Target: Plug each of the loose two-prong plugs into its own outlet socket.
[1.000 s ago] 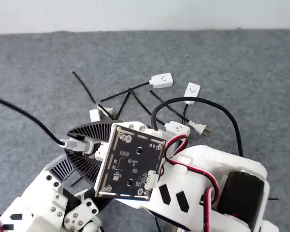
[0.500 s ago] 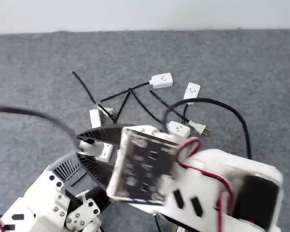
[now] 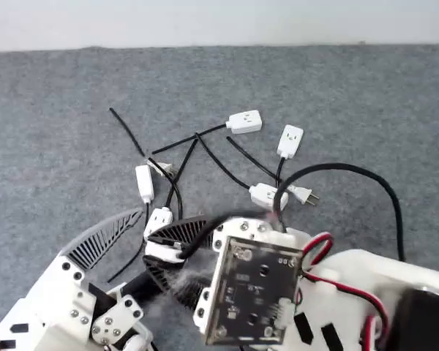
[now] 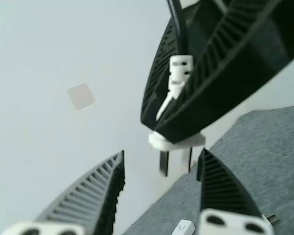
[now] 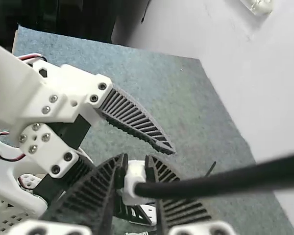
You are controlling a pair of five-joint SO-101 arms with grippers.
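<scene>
Right hand (image 5: 135, 166): clenched on a white two-prong plug (image 5: 131, 185); its black cord (image 5: 225, 178) runs out between the fingers.
Held plug: low and left of centre in the high view, with both prongs (image 4: 164, 163) bare and sticking out of the grip.
Left hand (image 4: 161, 156): released, fingers (image 4: 95, 191) spread wide, grasping nothing, just beside the right hand.
Outlet sockets: a white socket (image 3: 244, 121) lies above centre in the high view, and a second socket (image 3: 291, 140) lies just right of it on the grey table (image 3: 366, 102).
Loose plug (image 3: 304, 194): right of centre, prongs pointing right, beside a white cord end (image 3: 266, 194).
</scene>
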